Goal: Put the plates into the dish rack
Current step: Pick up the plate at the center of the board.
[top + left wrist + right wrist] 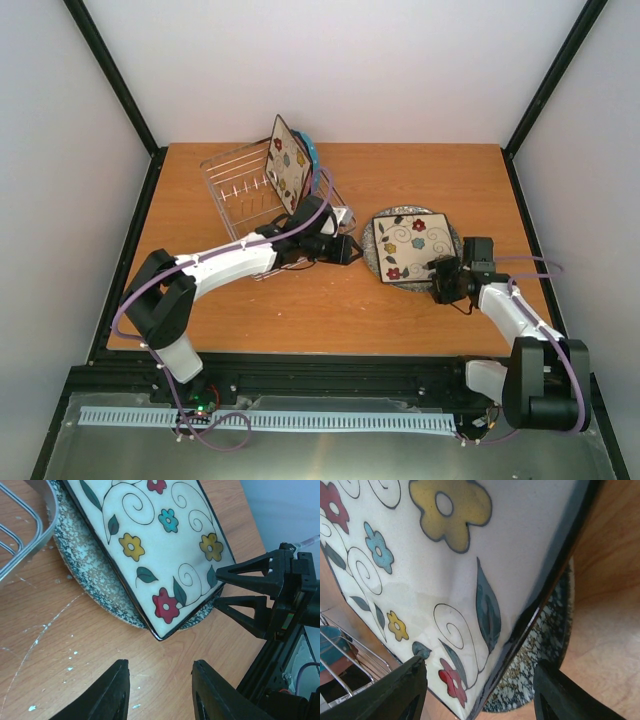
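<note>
The dish rack [240, 190] is seen on the wooden table [330, 310], toward 11 o'clock from the table's middle in the top view. One square cream plate [288, 163] is stood on edge at the rack's 3 o'clock end, and a blue plate [314, 158] is set upright just behind it.

The round grey speckled plate [372, 248] is laid flat on the table, close beside the rack at its 4 o'clock. A second square flowered plate [412, 245] is stacked on top of it, with its corners reaching to the grey rim.

The left claw [159, 685] is held well above bare wood between the rack and the stacked plates, which are found at its 3 o'clock in the top view. Its jaws are parted narrowly and nothing is held between them.

The right claw [441, 283] is placed at the 5 o'clock corner of the second square flowered plate. Its jaws are spread wide, and the plate's dark-rimmed corner is straddled by them. One fingertip [420, 660] is seen against the plate's flowered face; a firm pinch is not shown, and actual contact cannot be told.
</note>
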You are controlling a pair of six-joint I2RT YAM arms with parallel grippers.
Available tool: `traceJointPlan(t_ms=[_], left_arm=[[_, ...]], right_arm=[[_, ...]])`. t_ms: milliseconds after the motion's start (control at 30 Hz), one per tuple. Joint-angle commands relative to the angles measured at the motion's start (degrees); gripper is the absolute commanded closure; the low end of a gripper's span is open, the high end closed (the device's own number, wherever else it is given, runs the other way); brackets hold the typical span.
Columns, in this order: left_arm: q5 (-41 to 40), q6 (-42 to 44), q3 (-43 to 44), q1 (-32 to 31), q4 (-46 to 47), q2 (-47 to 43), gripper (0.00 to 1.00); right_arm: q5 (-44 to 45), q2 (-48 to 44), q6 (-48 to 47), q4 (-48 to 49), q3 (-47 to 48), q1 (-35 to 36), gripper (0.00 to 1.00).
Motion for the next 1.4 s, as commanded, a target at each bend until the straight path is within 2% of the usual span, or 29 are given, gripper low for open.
traceJointPlan(t_ms=[0,467,767,1000,1233,1367], left_arm=[[-0.4,1.08,2.54,1.03,-1.56,-1.55,0.65],[-1.08,1.77,1.7,2.88,-2.66,-2.68,0.65],[-1.06,2.24,1.47,3.65,-3.47,-3.19,0.66],[-1.36,2.51,1.44,3.74,-3.93,-3.22,0.66],[-0.88,1.91,1.47,3.81,-3.14,-3.1,0.66],[-1.07,1.87,1.03,3.82,-2.91,-3.78,0.66]], right_arm=[[1.49,2.13,1.1,4.75,-0.58,0.96,0.42],[1.93,10.05,3.34,16.24,-3.67,1.25,0.41],[3.51,11.97,6.75,23.23,-8.39,1.69,0.41],[5.02,5.52,6.97,19.23,-9.88,1.69,0.39],[7.07,-3.49,8.76,12.24,-11.45,1.78,0.32],[7.04,-3.86,9.96,15.08,-13.33,1.99,0.28]])
